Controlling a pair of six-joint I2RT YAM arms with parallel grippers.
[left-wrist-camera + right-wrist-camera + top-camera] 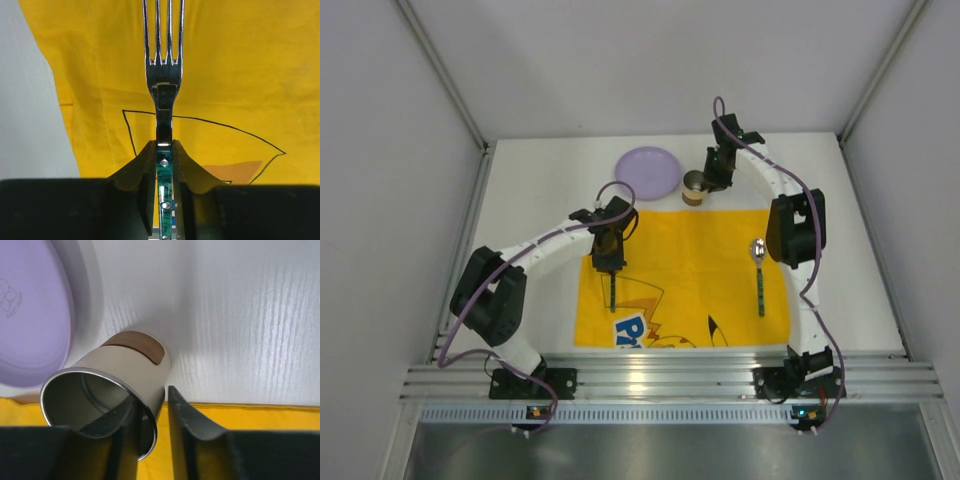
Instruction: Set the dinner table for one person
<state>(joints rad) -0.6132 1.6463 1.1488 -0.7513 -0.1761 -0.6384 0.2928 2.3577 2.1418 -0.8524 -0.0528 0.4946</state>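
Note:
On the left side of the yellow cloth (700,260) lies a fork (162,75) with a green handle, tines pointing away. My left gripper (164,145) straddles the handle, jaws a hair apart from it; from above it hangs over the fork (613,292). A steel cup (125,365) stands on the white dinner table (240,315) at the cloth's far edge. My right gripper (152,400) has one finger inside the cup and one outside, with a gap showing beside the wall. A purple plate (648,171) sits left of the cup (694,187).
A spoon (760,272) with a green handle lies on the right part of the cloth, bowl toward the back. White walls close in the table on the left, right and back. The arm bases stand on the metal rail at the near edge.

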